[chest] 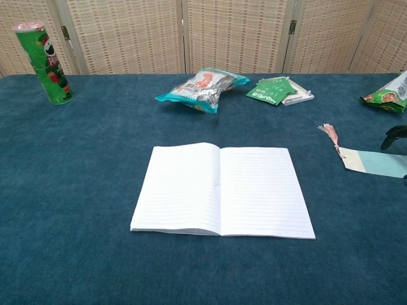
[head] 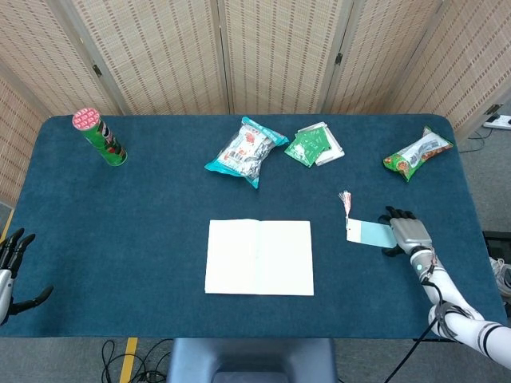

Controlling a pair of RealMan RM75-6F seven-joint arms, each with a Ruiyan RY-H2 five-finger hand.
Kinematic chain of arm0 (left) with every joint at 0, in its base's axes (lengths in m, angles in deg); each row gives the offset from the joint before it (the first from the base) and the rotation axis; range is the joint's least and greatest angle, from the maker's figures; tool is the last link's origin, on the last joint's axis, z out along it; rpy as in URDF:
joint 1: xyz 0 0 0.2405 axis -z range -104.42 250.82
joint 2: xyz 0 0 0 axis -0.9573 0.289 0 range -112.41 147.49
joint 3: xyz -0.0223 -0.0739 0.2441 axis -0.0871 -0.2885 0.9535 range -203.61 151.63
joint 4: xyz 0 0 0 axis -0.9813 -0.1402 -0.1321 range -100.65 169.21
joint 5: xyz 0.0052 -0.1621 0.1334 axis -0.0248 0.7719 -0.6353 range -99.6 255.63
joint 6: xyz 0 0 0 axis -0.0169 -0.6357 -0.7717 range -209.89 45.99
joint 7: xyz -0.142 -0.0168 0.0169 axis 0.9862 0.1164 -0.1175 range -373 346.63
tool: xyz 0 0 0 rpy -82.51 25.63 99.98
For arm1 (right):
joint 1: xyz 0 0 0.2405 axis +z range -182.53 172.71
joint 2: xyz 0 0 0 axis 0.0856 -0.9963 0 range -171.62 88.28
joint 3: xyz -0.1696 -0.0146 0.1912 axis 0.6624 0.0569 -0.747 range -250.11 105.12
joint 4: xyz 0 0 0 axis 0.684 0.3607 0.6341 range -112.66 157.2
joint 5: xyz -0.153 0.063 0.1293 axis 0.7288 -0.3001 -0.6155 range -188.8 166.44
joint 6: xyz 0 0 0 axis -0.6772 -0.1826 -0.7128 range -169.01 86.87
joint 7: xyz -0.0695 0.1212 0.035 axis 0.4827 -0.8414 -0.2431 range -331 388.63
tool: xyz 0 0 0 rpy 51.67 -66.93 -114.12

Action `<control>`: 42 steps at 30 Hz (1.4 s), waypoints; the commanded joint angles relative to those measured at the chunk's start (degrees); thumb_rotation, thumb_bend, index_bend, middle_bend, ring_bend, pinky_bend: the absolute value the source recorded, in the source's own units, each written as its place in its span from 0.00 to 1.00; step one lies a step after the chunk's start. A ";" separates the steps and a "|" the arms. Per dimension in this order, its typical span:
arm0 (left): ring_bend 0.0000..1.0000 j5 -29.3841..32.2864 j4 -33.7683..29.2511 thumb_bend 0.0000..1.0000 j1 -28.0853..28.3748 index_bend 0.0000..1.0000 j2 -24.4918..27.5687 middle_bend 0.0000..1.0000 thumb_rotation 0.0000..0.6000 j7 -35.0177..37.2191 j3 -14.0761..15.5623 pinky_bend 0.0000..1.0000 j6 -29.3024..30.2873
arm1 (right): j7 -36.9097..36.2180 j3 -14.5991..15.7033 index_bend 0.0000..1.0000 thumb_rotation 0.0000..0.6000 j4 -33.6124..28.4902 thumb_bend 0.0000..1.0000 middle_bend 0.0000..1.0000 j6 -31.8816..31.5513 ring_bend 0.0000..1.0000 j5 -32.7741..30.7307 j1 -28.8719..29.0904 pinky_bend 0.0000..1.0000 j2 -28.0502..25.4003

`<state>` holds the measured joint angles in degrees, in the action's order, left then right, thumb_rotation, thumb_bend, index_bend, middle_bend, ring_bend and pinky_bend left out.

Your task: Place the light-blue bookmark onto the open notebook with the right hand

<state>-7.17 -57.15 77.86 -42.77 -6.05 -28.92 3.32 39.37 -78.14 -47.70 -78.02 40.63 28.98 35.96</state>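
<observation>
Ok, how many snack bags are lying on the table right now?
2 that I can see. One teal snack bag lies at the far middle, beyond the open notebook. One green snack bag lies at the far right corner. The flat green packets between them look like something else.

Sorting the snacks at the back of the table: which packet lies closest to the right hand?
The green snack packet at the far right corner, just beyond the right hand; the teal one and green sachets sit nearer the middle.
</observation>
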 commanded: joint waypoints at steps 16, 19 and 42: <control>0.00 0.54 -0.03 0.22 0.08 0.09 -0.13 0.00 1.00 -0.53 -0.16 0.25 -0.33 | 1.40 1.26 0.24 1.00 2.06 0.26 0.00 0.32 0.00 -1.89 1.21 0.00 1.74; 0.00 0.50 -0.09 0.22 0.05 0.09 -0.12 0.00 1.00 -0.65 -0.16 0.25 -0.26 | 1.91 1.46 0.25 1.00 2.26 0.26 0.00 -0.71 0.00 -1.82 1.10 0.00 2.27; 0.00 0.41 -0.29 0.22 -0.04 0.09 -0.19 0.00 1.00 -1.35 -0.11 0.25 -0.10 | 5.57 2.32 0.27 1.00 3.32 0.33 0.00 -5.25 0.00 -2.15 -0.15 0.00 4.75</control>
<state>-6.75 -57.44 77.82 -42.96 -7.41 -29.03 3.22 44.94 -75.81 -44.41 -83.26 38.46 28.84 40.69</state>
